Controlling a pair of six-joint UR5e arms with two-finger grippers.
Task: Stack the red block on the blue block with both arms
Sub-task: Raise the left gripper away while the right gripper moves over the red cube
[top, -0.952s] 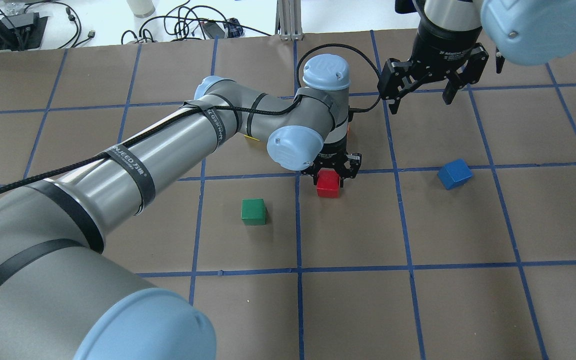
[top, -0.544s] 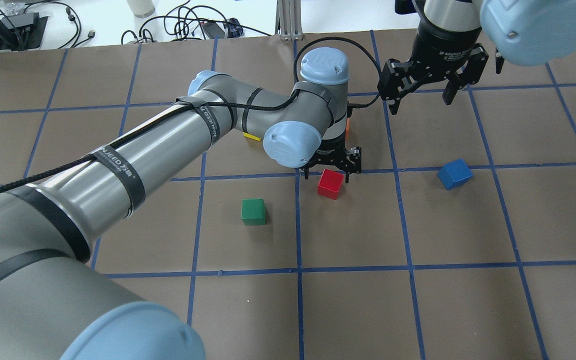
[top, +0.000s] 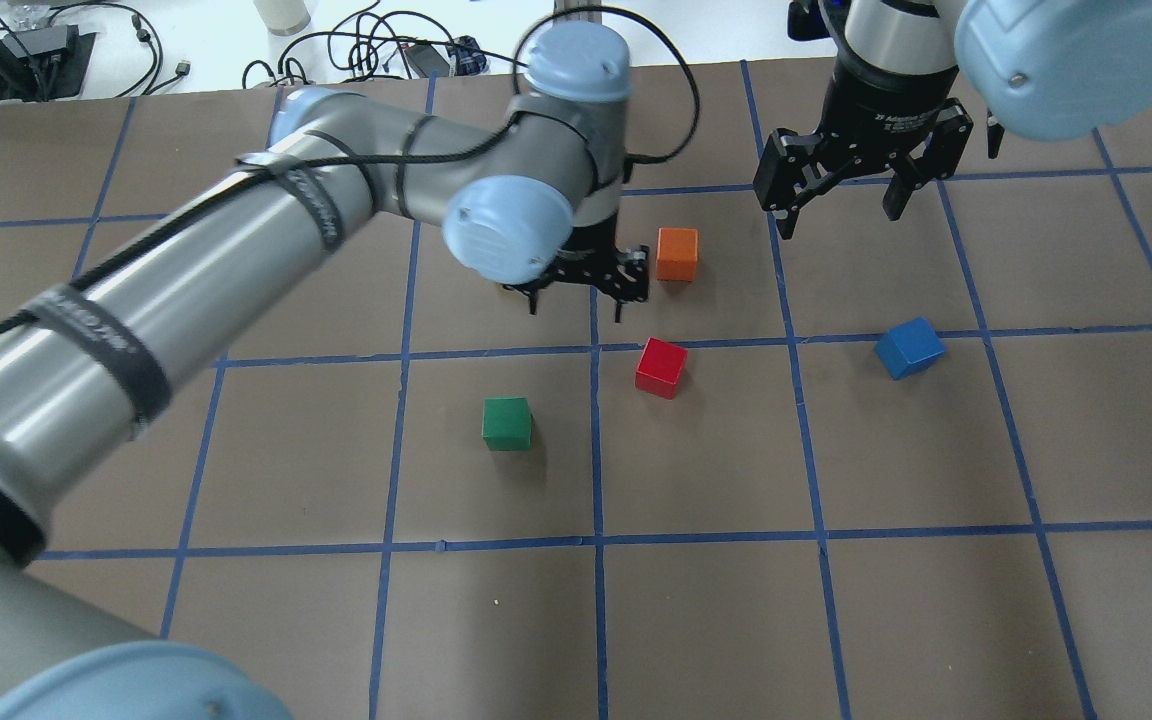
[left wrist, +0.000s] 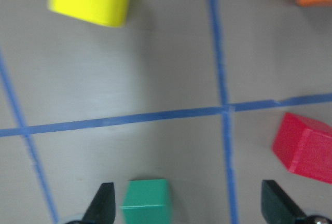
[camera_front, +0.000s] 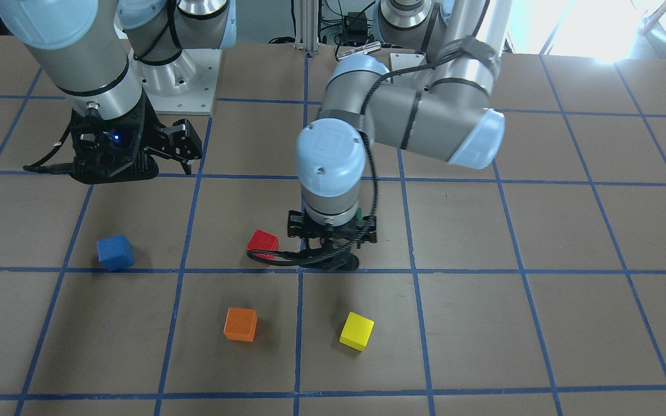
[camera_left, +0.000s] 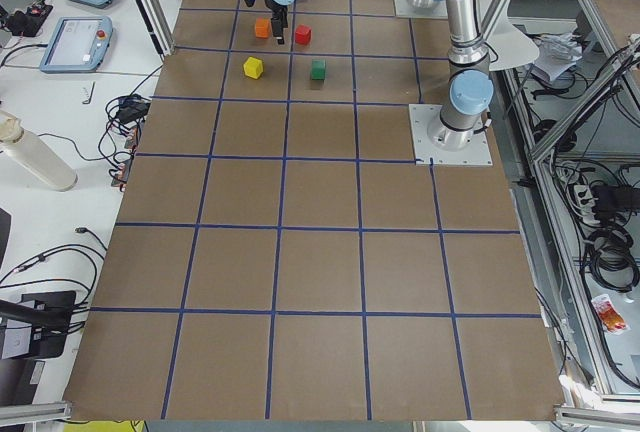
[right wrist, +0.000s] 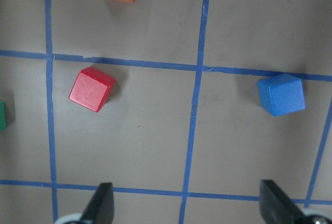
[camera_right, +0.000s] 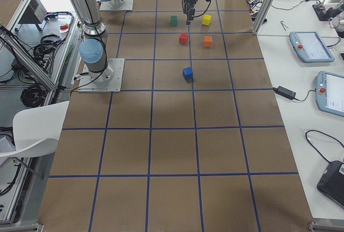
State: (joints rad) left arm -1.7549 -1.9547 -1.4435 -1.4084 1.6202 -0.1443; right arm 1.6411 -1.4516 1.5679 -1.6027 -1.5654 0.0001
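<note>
The red block [top: 660,367] sits alone on the brown table, tilted against the grid; it also shows in the front view [camera_front: 262,241], the left wrist view [left wrist: 306,149] and the right wrist view [right wrist: 92,89]. The blue block [top: 909,347] sits apart to its right, also seen in the front view [camera_front: 115,252] and the right wrist view [right wrist: 281,94]. My left gripper [top: 576,305] is open and empty, raised, just beyond and left of the red block. My right gripper [top: 838,215] is open and empty, high beyond the blue block.
An orange block [top: 677,253] lies beyond the red block. A green block [top: 507,422] lies near-left of the red one. A yellow block [camera_front: 356,330] is hidden under my left arm in the overhead view. Blue tape lines grid the table.
My left gripper, which was around the red block, opened, rose and pulled away to the far left. The red block stays on the table. The right arm barely moved.
</note>
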